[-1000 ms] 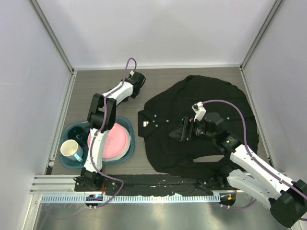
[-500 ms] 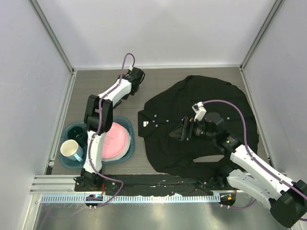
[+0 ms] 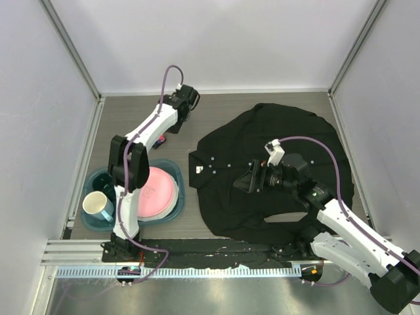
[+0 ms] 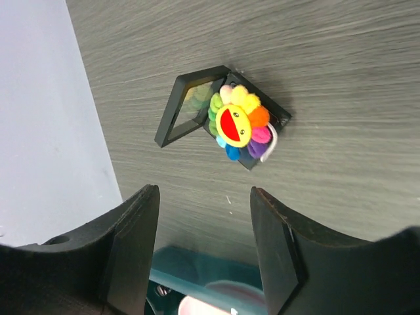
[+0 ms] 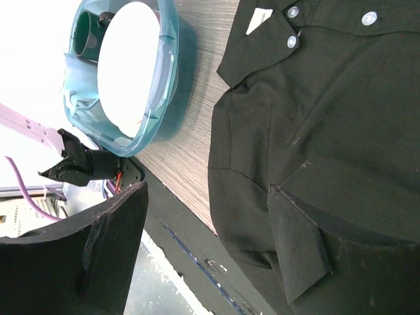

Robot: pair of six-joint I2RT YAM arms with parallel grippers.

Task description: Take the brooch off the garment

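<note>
- Plainly, left wrist: the brooch (image 4: pixel 237 125) lies on a small black case (image 4: pixel 187 111) on the table (image 4: pixel 341 59), at twelve o'clock of the left gripper (image 4: pixel 203 197), whose jaws stand apart and empty. It looks light, plush and delicate, so pinch it across the petals' rim.
- Right wrist: the right gripper (image 5: pixel 207 197) gapes empty above the limp garment (image 5: pixel 341 111).
- Top: the brooch sits off the garment, at its nine o'clock side.

A translucent teal plastic tub (image 3: pixel 172 164) is sitting at the lower left of the overhead frame on the grey wood-grain tabletop (image 3: pixel 125 121). It is holding a round pink plate (image 3: pixel 161 189) in its right half and a light blue mug with a pale inside (image 3: pixel 98 205) at its left edge. A small black hinged case (image 4: pixel 187 110) is lying open on the tabletop – just above centre in the left wrist frame.
</note>
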